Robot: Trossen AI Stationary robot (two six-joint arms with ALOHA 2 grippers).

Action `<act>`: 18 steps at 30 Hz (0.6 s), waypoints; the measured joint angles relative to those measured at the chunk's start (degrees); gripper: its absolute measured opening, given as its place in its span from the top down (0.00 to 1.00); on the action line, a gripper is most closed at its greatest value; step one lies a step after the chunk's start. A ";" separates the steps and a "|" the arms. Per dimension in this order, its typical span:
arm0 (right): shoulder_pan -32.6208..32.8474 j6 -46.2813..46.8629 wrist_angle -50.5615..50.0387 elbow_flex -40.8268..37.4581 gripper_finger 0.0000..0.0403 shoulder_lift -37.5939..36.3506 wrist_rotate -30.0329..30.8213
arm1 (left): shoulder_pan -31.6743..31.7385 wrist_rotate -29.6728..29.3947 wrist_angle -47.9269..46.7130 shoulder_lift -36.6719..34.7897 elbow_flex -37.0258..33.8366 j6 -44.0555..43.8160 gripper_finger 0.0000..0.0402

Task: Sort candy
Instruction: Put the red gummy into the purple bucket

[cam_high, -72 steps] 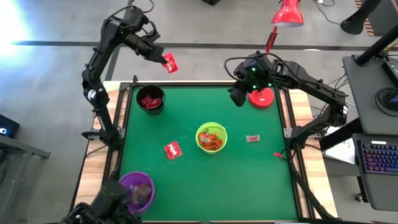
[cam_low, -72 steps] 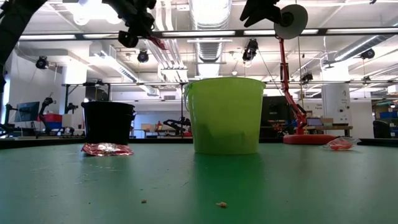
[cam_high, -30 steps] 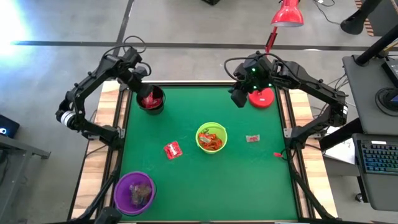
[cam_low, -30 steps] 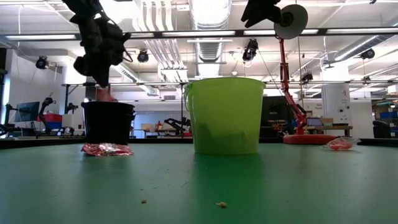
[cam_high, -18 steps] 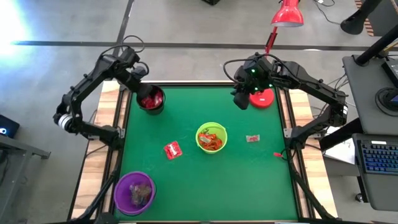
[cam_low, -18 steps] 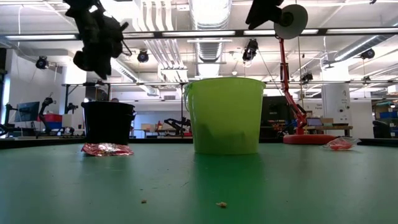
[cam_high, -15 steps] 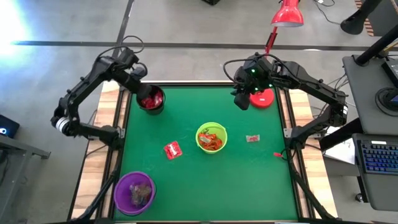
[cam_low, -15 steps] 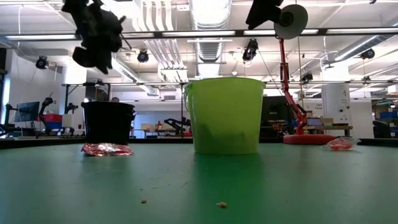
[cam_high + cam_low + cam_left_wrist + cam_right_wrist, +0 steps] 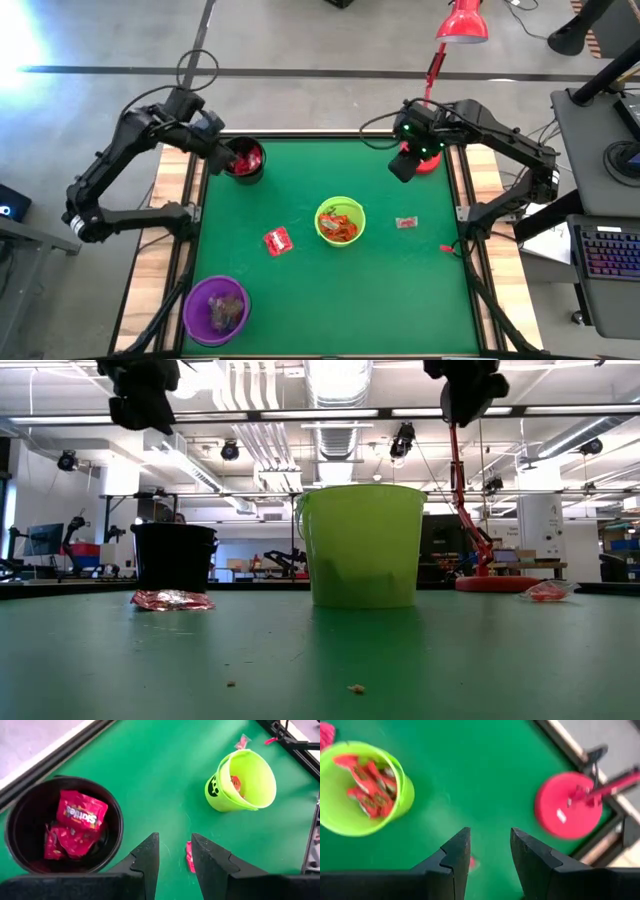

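Observation:
My left gripper (image 9: pixel 215 147) (image 9: pixel 175 851) is open and empty. It hangs high above the table's far left corner, just left of the black bowl (image 9: pixel 243 158) (image 9: pixel 62 827), in which red packets (image 9: pixel 80 812) lie. My right gripper (image 9: pixel 402 166) (image 9: pixel 486 847) is open and empty too, high over the far right part of the table. One flat red packet (image 9: pixel 277 240) (image 9: pixel 190 857) lies on the mat. A pale wrapped candy (image 9: pixel 406 222) and a tiny red one (image 9: pixel 447 248) lie to the right of the lime bowl (image 9: pixel 340 221), which holds orange-red wrappers (image 9: pixel 370 785).
A purple bowl (image 9: pixel 216 308) with candy stands at the near left corner. A red lamp's base (image 9: pixel 421 157) (image 9: pixel 568 805) stands at the far right corner, beside my right gripper. Wooden rails (image 9: pixel 176 240) frame the green mat.
My left gripper has come down from high near the table's far edge to the black bowl and let go of the red packet it held. My right gripper has moved a little to the right, toward the lamp base. The candy on the mat has stayed put.

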 joint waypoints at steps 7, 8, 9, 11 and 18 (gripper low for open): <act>-0.15 3.19 -2.52 -3.58 0.67 0.87 -7.91 | 0.02 -0.04 -0.03 -3.33 0.00 4.04 0.76; -0.14 3.37 -2.57 -4.64 0.67 0.87 -9.23 | 0.02 -0.04 -0.03 -3.63 0.00 4.73 0.76; -0.12 3.77 -2.63 -5.61 0.67 0.87 -9.98 | 0.02 -0.06 -0.02 -3.95 -0.03 5.44 0.76; -0.13 4.24 -2.50 -7.35 0.67 0.87 -10.04 | 0.03 -0.04 -0.09 -4.60 -0.17 6.71 0.76; -0.11 3.84 -1.35 -9.03 0.68 1.70 -10.27 | 0.02 -0.06 -0.27 -5.70 -0.71 8.29 0.76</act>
